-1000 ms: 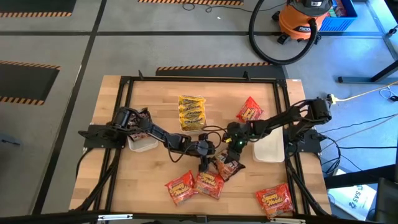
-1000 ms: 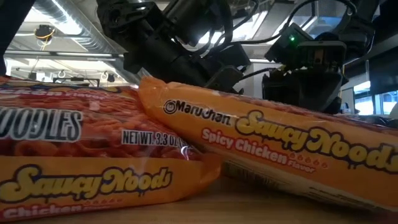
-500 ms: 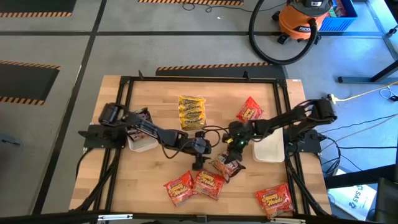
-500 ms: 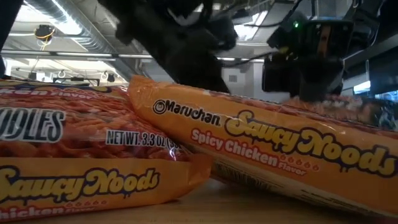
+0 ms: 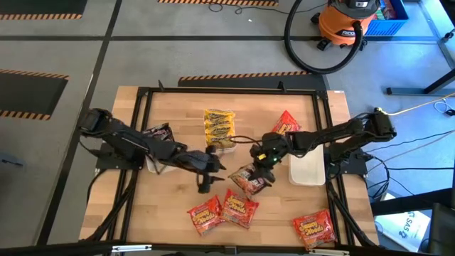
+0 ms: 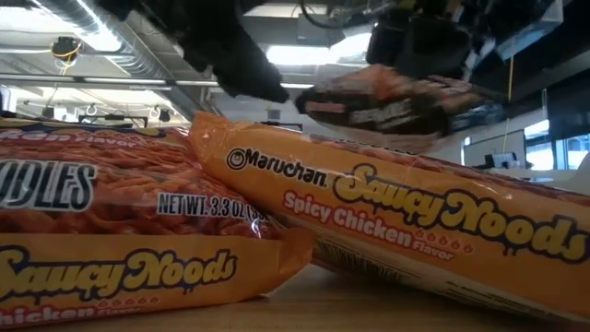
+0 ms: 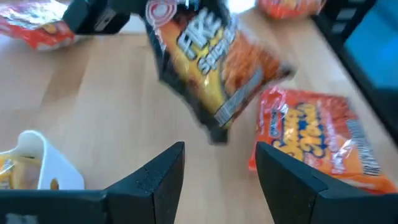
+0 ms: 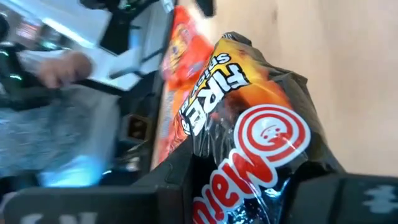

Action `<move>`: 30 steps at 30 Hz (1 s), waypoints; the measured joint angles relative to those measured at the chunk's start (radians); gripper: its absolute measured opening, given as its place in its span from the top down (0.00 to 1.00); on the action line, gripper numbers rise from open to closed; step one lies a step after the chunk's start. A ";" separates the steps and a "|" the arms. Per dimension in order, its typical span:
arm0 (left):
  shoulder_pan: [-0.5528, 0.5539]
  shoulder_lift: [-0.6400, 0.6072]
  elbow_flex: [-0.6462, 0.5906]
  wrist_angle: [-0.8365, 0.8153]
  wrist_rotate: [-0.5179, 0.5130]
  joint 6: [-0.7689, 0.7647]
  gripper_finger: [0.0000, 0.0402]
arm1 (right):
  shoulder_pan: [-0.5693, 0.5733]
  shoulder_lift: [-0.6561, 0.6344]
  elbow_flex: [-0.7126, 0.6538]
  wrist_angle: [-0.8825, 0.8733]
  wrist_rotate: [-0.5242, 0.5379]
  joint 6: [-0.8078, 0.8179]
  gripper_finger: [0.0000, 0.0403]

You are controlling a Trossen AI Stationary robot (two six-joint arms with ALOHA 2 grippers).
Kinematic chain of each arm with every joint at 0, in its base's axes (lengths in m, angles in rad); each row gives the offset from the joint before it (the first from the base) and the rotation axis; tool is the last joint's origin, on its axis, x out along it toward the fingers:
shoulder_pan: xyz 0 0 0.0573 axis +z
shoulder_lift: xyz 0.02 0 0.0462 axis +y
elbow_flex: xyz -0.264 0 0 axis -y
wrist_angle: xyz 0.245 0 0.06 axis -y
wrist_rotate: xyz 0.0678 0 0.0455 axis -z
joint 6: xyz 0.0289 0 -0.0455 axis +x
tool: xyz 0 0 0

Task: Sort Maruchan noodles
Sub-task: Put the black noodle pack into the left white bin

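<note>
Wooden table (image 5: pixel 178 213) in a workshop, orange vacuum on the floor behind. Right gripper (image 5: pixel 260 161) clamped on a dark packet (image 5: pixel 249 179), lifted off the table near centre; low view shows the dark packet hanging above the orange packets (image 6: pixel 387 217). Left gripper (image 5: pixel 207 167) sits just beside the dark packet, fingers (image 7: pixel 158 177) apart and empty, pointing at it. Yellow packets (image 5: pixel 219 128) stacked behind the dark packet; orange ones lie in front of it, plus one by the right tray (image 5: pixel 307 171). Another dark packet seems to sit in the left tray (image 5: pixel 160 165), partly hidden by the arm. Step: carrying a picked dark packet to its group, or maybe a handover. Next move needs a steady carry toward the left tray, then release.
</note>
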 joint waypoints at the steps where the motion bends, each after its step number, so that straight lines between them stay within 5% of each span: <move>1: 0.000 -0.032 -0.046 0.044 0.000 -0.016 0.53 | 0.010 0.003 0.027 -0.037 0.035 -0.029 0.74; 10: 0.010 -0.158 -0.180 0.199 -0.020 -0.185 0.53 | 0.098 0.002 0.263 -0.325 0.424 -0.323 0.74; 16: 0.017 -0.157 -0.156 0.194 -0.019 -0.207 0.50 | 0.113 0.002 0.275 -0.326 0.479 -0.395 0.74; 30: 0.069 -0.080 -0.095 0.139 0.020 -0.314 0.23 | 0.123 0.141 0.261 -0.232 0.494 -0.475 0.74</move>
